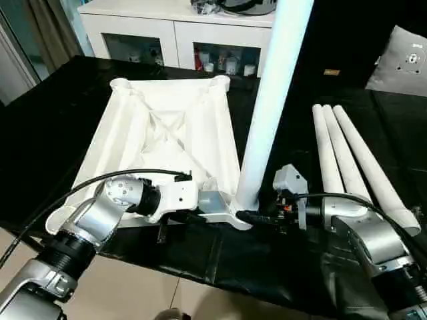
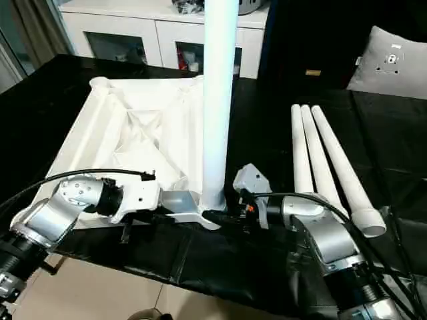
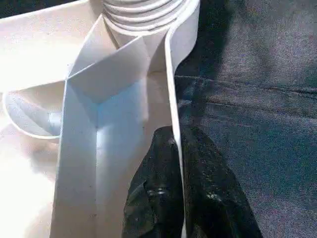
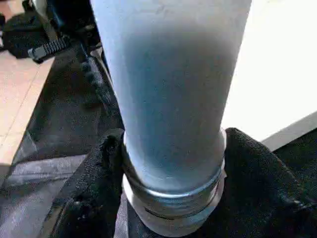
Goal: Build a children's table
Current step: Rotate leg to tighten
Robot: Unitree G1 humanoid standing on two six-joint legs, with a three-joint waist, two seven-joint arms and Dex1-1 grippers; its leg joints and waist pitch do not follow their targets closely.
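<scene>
my right end effector (image 2: pixel 215 217) clamps the upright leg (image 2: pixel 219 100) at its base, in the tabletop (image 1: pixel 167 133)'s near corner socket; my left end effector (image 1: pixel 200 202) pinches the tabletop's rim beside it.

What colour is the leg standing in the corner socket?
White; the upright leg shows best in the left eye view.

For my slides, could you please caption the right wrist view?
Right gripper clasps the base of an upright table leg.

smooth white plastic table top (image 1: pixel 167 127), matt black cloth cover (image 1: pixel 60 100)
</scene>
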